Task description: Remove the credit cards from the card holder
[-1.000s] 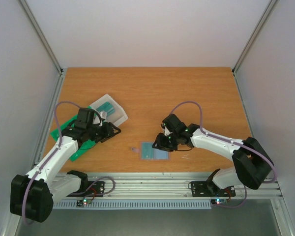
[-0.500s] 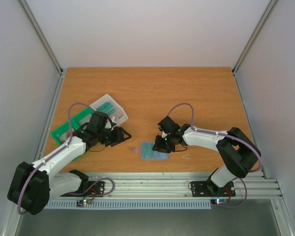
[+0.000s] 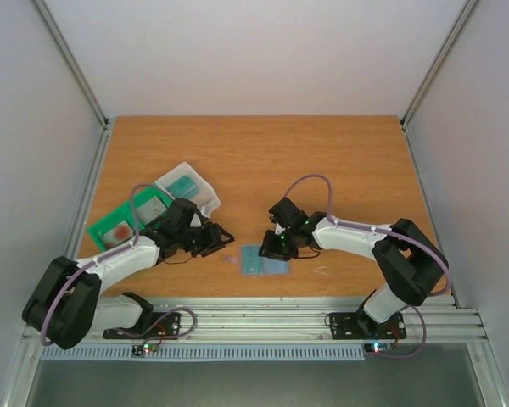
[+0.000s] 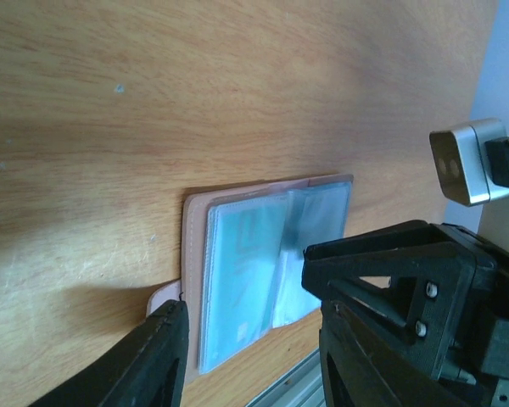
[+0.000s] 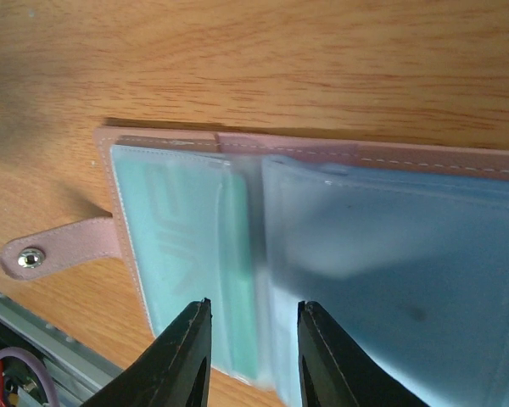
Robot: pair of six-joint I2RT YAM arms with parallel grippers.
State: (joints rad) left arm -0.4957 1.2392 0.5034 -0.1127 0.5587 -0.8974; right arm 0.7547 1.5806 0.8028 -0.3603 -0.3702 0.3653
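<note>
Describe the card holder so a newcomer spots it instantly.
Go to the near edge of the wooden table, at its middle. The open pinkish card holder lies flat there, clear sleeves showing teal cards, a snap tab; the green tray and clear plastic box sit farther left.

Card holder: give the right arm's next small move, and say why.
Probably lower the right jaws and close on the near edge of the card. They hang open over the clear sleeves, the card holder lies open flat on the table, and the card sits inside.
</note>
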